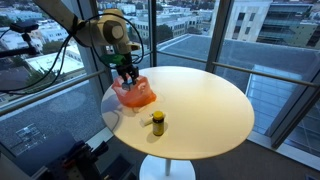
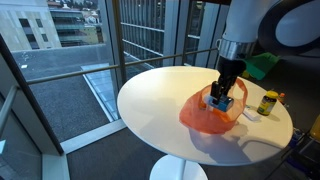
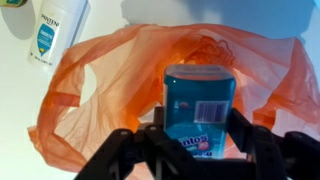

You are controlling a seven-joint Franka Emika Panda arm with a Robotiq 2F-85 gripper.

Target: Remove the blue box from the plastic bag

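An orange plastic bag (image 3: 100, 75) lies crumpled on the round white table (image 1: 200, 100), near its edge. The blue box (image 3: 200, 95), a Mentos pack with a barcode label, hangs in my grasp at the bag's mouth, over the orange film. My gripper (image 3: 198, 140) holds it from above, one black finger pressed against each side of the box. In both exterior views the gripper (image 1: 127, 76) (image 2: 221, 93) is down at the bag (image 1: 136, 96) (image 2: 203, 116), and the blue box (image 2: 222, 102) shows between the fingers.
A white Pantene bottle (image 3: 55, 30) lies on the table beside the bag. A small yellow jar (image 1: 157, 123) (image 2: 267, 103) stands close by. Glass windows surround the table, and a green object (image 2: 262, 66) sits behind it.
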